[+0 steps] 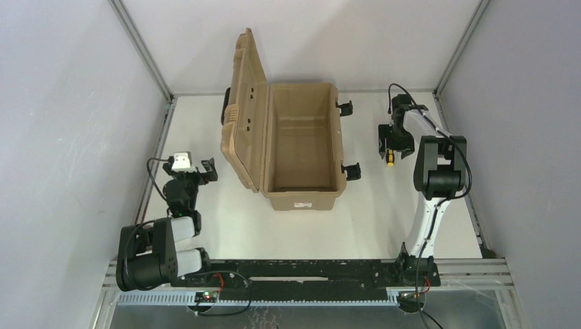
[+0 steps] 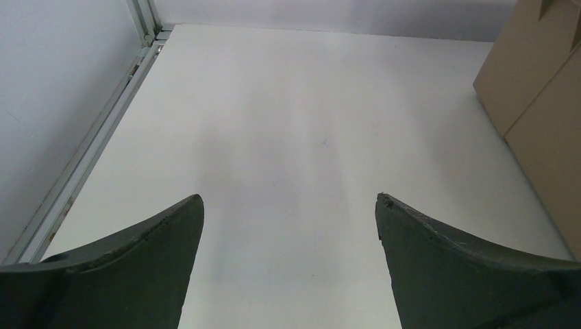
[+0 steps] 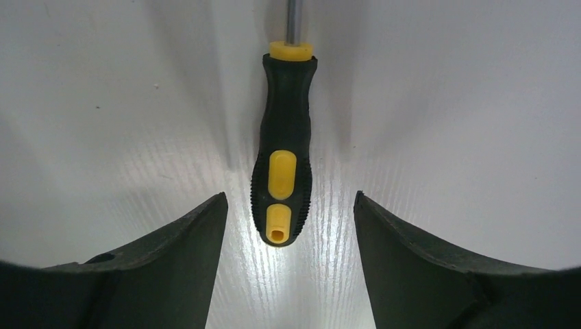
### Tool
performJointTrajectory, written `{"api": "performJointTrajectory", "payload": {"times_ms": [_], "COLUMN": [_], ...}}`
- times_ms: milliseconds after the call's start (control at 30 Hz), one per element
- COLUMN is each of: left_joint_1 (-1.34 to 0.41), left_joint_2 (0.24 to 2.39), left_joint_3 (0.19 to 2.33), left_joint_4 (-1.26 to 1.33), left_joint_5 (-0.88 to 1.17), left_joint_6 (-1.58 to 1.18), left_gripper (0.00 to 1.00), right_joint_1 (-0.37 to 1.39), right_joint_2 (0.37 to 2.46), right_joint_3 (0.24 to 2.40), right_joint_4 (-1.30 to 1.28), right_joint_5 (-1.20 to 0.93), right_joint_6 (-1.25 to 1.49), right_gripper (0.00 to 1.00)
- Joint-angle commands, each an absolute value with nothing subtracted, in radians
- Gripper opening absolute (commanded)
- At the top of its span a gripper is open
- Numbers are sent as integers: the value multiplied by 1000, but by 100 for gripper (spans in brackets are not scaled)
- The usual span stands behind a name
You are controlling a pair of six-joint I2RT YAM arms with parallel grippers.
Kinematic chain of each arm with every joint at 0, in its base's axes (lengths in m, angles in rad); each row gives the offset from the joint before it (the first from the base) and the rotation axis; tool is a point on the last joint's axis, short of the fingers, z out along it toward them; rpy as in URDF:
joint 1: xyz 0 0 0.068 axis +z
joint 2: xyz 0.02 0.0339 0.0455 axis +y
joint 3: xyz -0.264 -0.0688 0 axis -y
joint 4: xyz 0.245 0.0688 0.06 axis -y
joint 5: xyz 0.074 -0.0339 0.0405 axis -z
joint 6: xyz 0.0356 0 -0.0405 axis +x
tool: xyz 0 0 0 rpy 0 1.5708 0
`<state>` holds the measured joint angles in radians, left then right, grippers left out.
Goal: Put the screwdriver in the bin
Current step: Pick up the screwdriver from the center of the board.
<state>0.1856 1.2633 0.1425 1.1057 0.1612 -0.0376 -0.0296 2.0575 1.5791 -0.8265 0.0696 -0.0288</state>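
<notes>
Toward the table's point(image 1: 384, 212) left edge, the left gripper point(image 1: 205, 169) hovers low, well apart from the work. In its wrist view the left gripper point(image 2: 289, 200) is released, fingers spread wide over bare tabletop with nothing between them.

In the middle of the table stands the bin point(image 1: 303, 199), its lid point(image 1: 243, 110) swung up on the left side and its inside showing nothing in it.

Toward the right edge, well right of the bin's latches, the right gripper point(image 1: 390, 140) is poised over the screwdriver point(image 1: 390, 158), which lies flat on the table. From the wrist, the screwdriver point(image 3: 282, 178) sits right between the fingers of the right gripper point(image 3: 289, 199). Its long axis runs straight ahead along the gap, so it lies crosswise to the direction in which the jaws close. The butt of the handle points back toward the wrist and the shaft points away, out of the top of the frame. The jaws stand apart with a strip of table showing on each side of the handle, and neither finger touches it.

The right arm is plainly the nearer one. The grasp looks well lined up: closing should pinch the thick part of the handle squarely, provided the fingertips are low enough, which cannot be told from here.
</notes>
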Motion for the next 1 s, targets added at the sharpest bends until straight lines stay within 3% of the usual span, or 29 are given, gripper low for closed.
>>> {"api": "performJointTrajectory", "payload": {"times_ms": [0,267,600,833,967], "left_joint_1": [182,181,182,181,181], "left_joint_2": [1266,1265,1265,1266,1265], "left_joint_3": [123,123,123,124,124], "left_joint_4": [1206,1207,1207,1207,1207], "left_joint_5": [161,161,161,161,161], "left_joint_6": [-47,-46,-47,-46,-47], "left_gripper": [100,100,100,100,100], "right_joint_1": [-35,-44,-53,-59,-61], "right_joint_2": [2076,2100,2124,2127,2111], "right_joint_3": [1606,1606,1615,1659,1697], "right_joint_4": [-802,-787,-779,-811,-831], "right_joint_5": [71,68,63,54,68], "right_joint_6": [-22,-17,-15,-15,-18], "right_gripper": [75,53,34,0,0]}}
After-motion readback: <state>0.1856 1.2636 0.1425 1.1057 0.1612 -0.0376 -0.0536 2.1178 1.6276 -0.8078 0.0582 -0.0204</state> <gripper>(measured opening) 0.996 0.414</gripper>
